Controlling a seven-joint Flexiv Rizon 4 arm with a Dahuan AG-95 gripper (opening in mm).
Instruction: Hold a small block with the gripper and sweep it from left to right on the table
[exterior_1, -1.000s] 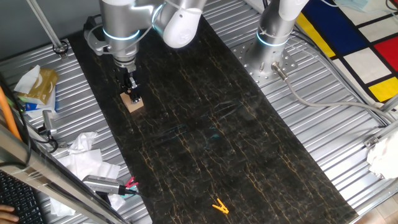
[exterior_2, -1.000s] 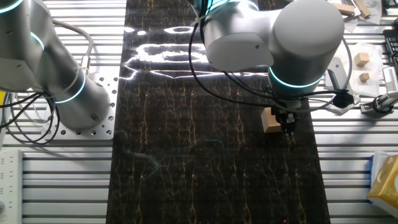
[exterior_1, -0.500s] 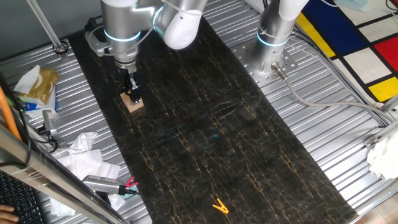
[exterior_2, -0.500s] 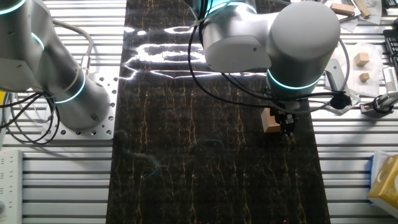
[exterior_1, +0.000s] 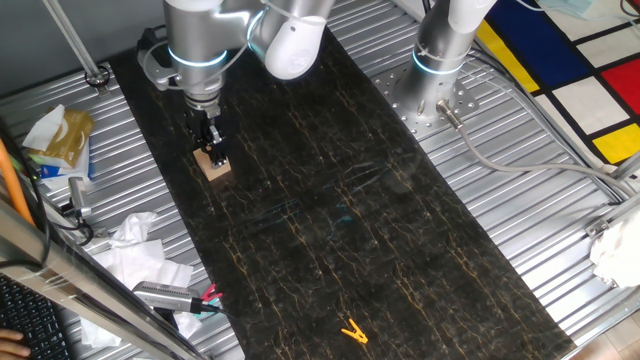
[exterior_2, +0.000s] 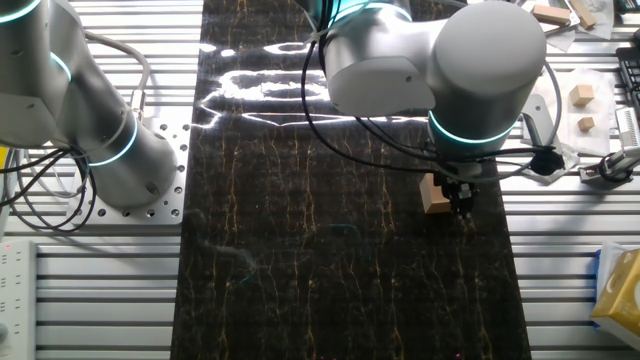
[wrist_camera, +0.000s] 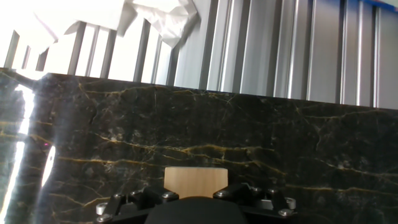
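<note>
Thick silver robot arm with a light-blue ring, wrist vertical over the far left part of the scene. Its small black two-fingered hand (exterior_1: 214, 153) (exterior_2: 462, 204) points straight down, fingers closed on a small tan wooden cube (exterior_1: 212, 166) (exterior_2: 435, 194) (wrist_camera: 194, 182).

small block's (wrist_camera: 194, 182) lower half behind fingers (wrist_camera: 245, 191)

From the small block (exterior_1: 212, 166) the dark worktop (exterior_1: 330, 200) lies open toward the second arm's base (exterior_1: 432, 95), with only a yellow clip (exterior_1: 352, 332) far down its length.
</note>
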